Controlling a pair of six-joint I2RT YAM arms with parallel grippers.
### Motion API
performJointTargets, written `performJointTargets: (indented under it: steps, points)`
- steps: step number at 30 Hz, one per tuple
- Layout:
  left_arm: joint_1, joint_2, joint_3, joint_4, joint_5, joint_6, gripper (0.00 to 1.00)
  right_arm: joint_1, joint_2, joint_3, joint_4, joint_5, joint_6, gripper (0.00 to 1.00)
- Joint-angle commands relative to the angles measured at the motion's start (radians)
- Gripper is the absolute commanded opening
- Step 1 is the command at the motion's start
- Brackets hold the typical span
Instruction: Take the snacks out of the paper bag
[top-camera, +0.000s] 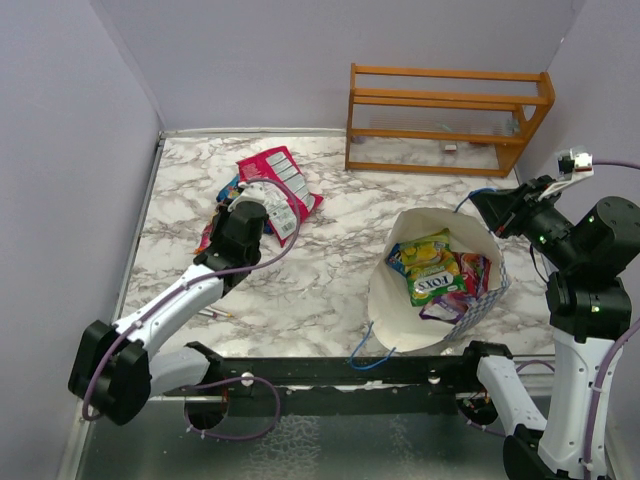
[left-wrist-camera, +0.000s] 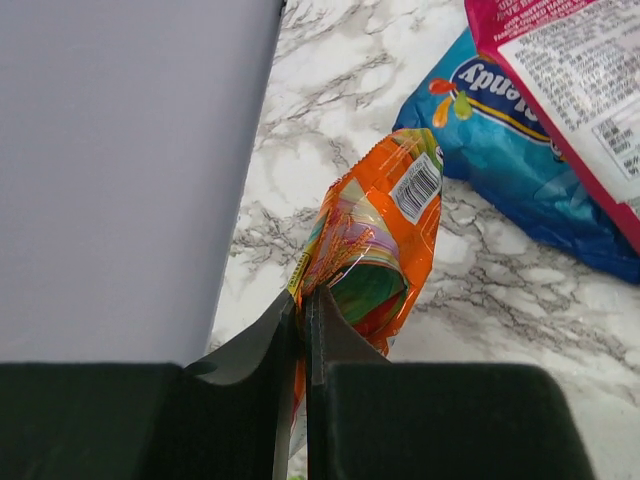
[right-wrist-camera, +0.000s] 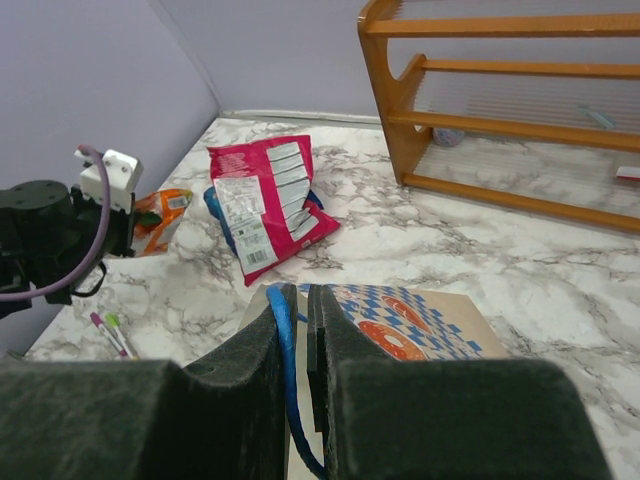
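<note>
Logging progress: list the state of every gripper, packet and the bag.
Left gripper: shut on orange packet.
Right gripper: shut on blue cord handle.
Paper bag: open, packets inside.
Red-pink packet: out, lying on blue chip bag.
Wooden rack: upright.

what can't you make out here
- Top view: anything under the top packets in the paper bag; they and its wall cover it.
- Left wrist: the orange packet's lower end, between the left tool's fingers.
- Right wrist: the bag's inside; only its chequered outside shows past the right tool, shut on its blue cord.
- Top view: items on the rack, too small.
</note>
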Motion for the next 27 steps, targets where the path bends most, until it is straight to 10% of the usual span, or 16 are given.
performJointTargets:
  steps: [1,13,20,27]
  points:
    - [0.037,0.104,0.082,0.1,-0.005,0.035,0.0,0.011,0.006,0.04,-0.002,-0.012,-0.003,0.11]
    - [0.095,0.227,0.101,0.041,0.139,-0.015,0.0,0.021,0.006,0.042,-0.002,0.005,-0.013,0.11]
    - [0.094,0.118,0.073,-0.107,0.436,-0.199,0.5,0.021,-0.012,0.017,0.013,-0.003,-0.001,0.11]
    - [0.094,-0.214,0.046,-0.219,0.703,-0.349,0.6,0.022,-0.002,0.037,0.002,-0.008,-0.003,0.11]
